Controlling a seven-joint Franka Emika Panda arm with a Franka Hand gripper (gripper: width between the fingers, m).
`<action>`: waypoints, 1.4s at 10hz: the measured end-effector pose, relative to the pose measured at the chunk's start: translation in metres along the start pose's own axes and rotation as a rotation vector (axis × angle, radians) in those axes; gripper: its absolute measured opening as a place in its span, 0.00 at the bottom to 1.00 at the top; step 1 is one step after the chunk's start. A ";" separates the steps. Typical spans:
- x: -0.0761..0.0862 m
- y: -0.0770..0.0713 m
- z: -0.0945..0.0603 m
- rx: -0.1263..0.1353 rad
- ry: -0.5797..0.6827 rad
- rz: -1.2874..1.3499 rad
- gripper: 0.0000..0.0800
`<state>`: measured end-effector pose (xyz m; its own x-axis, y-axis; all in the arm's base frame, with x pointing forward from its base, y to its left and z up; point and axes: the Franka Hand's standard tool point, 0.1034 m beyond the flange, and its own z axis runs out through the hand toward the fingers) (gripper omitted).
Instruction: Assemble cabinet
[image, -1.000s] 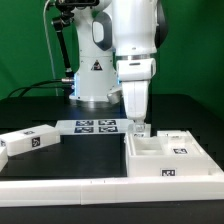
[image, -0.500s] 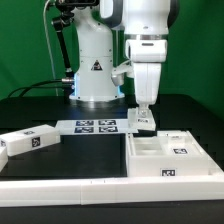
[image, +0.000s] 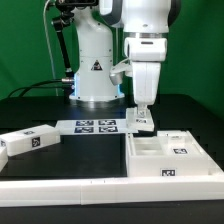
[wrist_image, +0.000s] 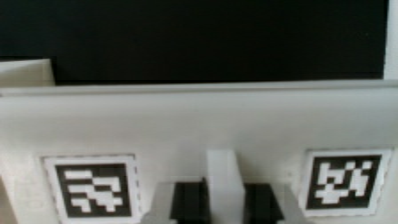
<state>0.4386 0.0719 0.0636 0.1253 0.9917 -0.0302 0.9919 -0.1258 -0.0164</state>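
The cabinet (image: 170, 155) is a white boxy unit with tagged recessed compartments, lying at the exterior view's right. My gripper (image: 143, 119) points straight down at its far left corner. In the wrist view the white piece I hold fills the lower part of the picture, with one marker tag (wrist_image: 93, 186) on each side of a narrow upright rib (wrist_image: 221, 170). My two dark fingers (wrist_image: 185, 202) stand close on either side of that rib, and the gripper (wrist_image: 221, 204) looks shut on it.
A loose white panel (image: 30, 140) with a tag lies at the exterior view's left. The marker board (image: 95, 126) lies in front of the robot's base (image: 95, 75). A long white ledge (image: 90, 187) runs along the near edge.
Since 1.0 s ago the arm has swung toward the exterior view's right and the gripper has shifted slightly up at the cabinet's corner. The gripper has moved only slightly in the last half second.
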 end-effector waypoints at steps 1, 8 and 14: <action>0.000 0.000 0.003 0.005 0.001 0.002 0.09; 0.003 0.011 0.005 0.001 0.008 0.005 0.09; 0.005 0.016 0.005 -0.005 0.011 0.008 0.09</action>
<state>0.4547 0.0749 0.0583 0.1329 0.9909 -0.0191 0.9910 -0.1332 -0.0117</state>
